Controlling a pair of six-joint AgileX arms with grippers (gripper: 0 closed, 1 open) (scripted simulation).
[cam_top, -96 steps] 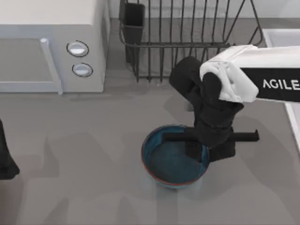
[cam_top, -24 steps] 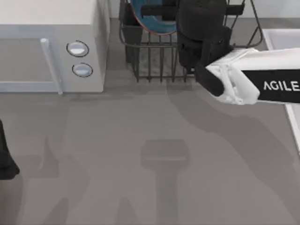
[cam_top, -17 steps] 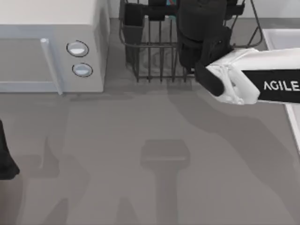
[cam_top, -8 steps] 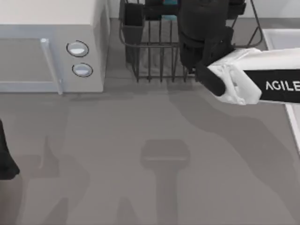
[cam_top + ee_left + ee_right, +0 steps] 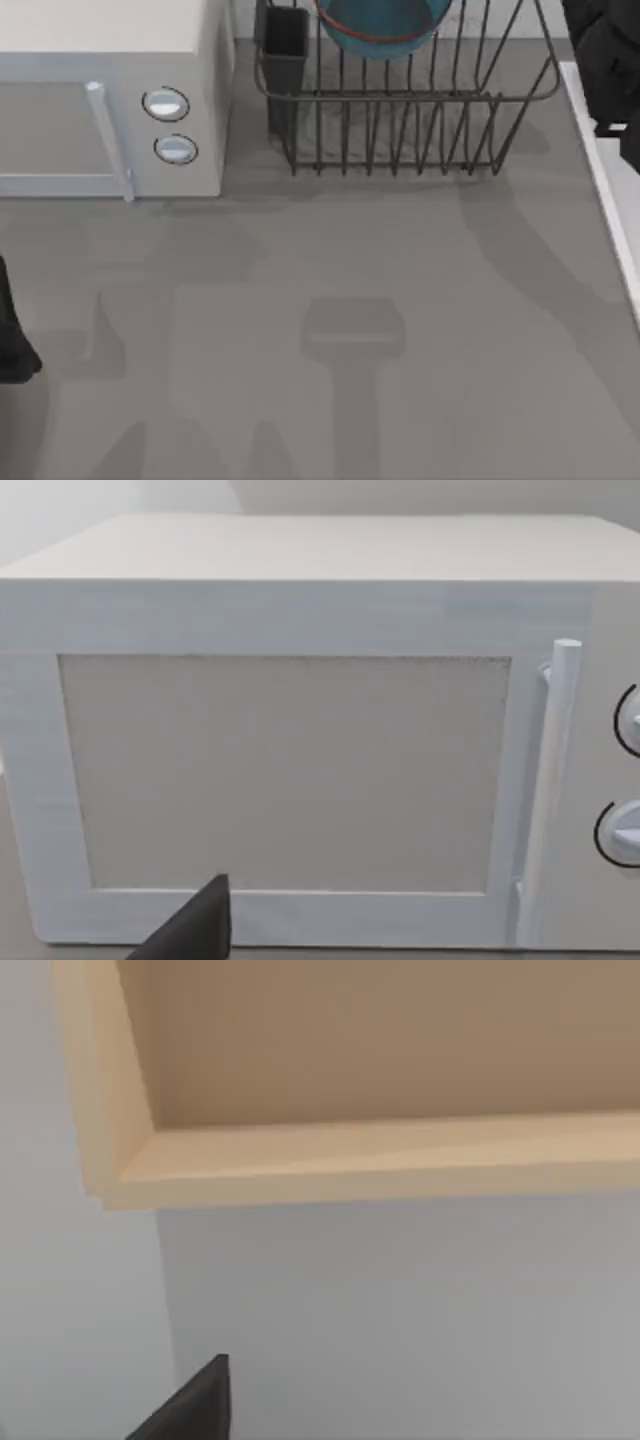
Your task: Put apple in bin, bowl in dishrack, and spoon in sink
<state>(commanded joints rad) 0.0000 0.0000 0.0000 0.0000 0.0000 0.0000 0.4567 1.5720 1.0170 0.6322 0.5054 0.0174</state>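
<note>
The teal-blue bowl (image 5: 378,20) with its reddish rim rests inside the dark wire dishrack (image 5: 400,110) at the back of the table, free of any gripper. My right arm (image 5: 608,60) is a dark mass at the back right corner, over the sink's pale rim (image 5: 607,190) and apart from the rack. Its wrist view faces a wall and a wooden shelf (image 5: 380,1100). My left arm (image 5: 12,335) is parked at the table's left edge. The apple, the spoon and the bin are out of view.
A white microwave (image 5: 100,100) with two round knobs stands at the back left, and its door (image 5: 290,770) is close in front of the left wrist camera. The rack's black utensil cup (image 5: 287,38) sits at its left corner. The grey tabletop (image 5: 350,330) stretches in front.
The right arm has let go of the bowl and pulled away from the dishrack to the back right corner. The bowl stays in the rack. The left arm has not moved.
</note>
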